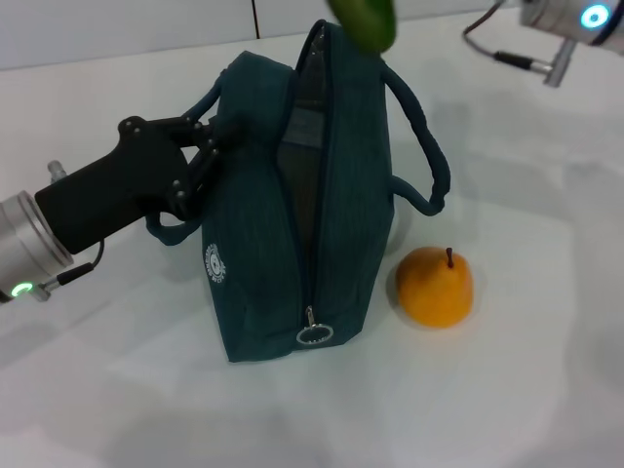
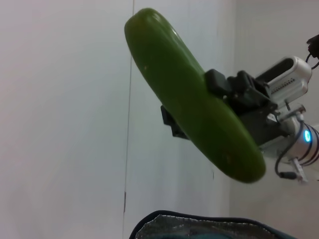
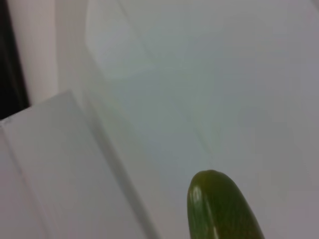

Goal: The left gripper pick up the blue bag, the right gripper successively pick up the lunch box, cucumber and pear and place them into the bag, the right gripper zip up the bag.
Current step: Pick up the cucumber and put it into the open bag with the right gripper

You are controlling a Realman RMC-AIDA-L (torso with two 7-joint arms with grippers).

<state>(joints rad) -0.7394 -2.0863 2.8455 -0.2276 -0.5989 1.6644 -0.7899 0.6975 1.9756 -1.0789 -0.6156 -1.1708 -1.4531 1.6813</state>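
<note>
On table, one blue bag (image 1: pixel 292 214), one pear (image 1: pixel 435 286); in right gripper, one cucumber (image 2: pixel 194 99)

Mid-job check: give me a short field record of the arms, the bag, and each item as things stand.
left gripper: shut on near handle of the dark teal fabric bag
right gripper: shut on the long dark green cucumber, mid-length, tilted above the bag opening
bag: upright, unzipped, silver lining showing
round yellow-orange pear: on the white table, beside the bag
lunch box: not visible
</note>
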